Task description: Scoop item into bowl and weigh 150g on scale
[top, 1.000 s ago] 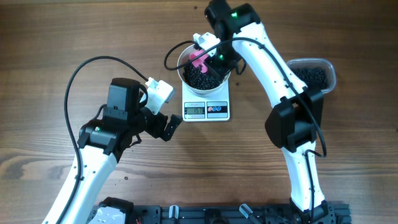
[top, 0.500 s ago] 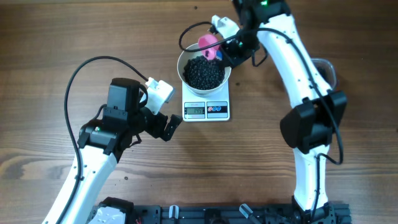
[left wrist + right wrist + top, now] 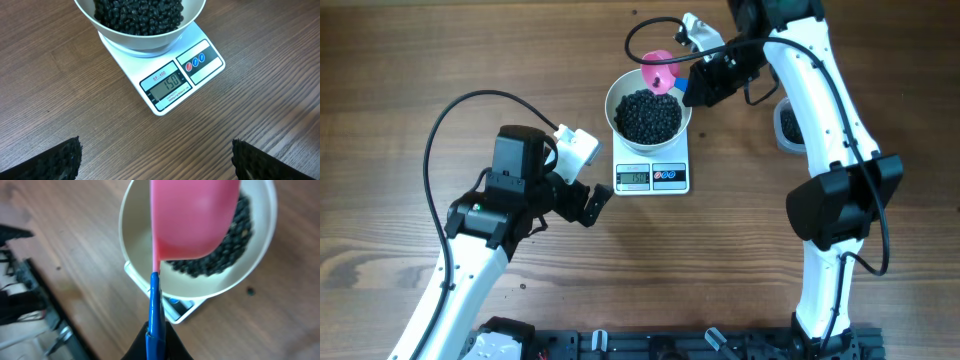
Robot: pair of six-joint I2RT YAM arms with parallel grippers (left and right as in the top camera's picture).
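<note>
The item (image 3: 648, 118) is a heap of tiny round black beads, shiny and packed close together; it lies in the white bowl (image 3: 612, 108) and fills it about halfway up the smooth sides, with its surface well under the rim. The bowl is round and so has no direction of its own; it stands upright on the far part of the scale (image 3: 670, 178). The scale is a small white rectangle; its front edge, with the grey display (image 3: 167, 85) and the round buttons (image 3: 200, 58), points toward the robot's base, and the display shows 150.

Over the far rim of the bowl hangs the pink scoop (image 3: 658, 67); its long axis goes slanted, with the pink cup to the far left and the blue handle (image 3: 154, 300) running back to the right gripper (image 3: 692, 88), which is pressed together on that handle. Farther to the right a clear tub (image 3: 784, 125) stands on the wooden tabletop (image 3: 400, 100) with dark beads showing inside; the right arm hides a part of it. The left gripper (image 3: 592, 205) is near the front left of the scale; its fingers (image 3: 60, 160) are spread wide and hold nothing.
</note>
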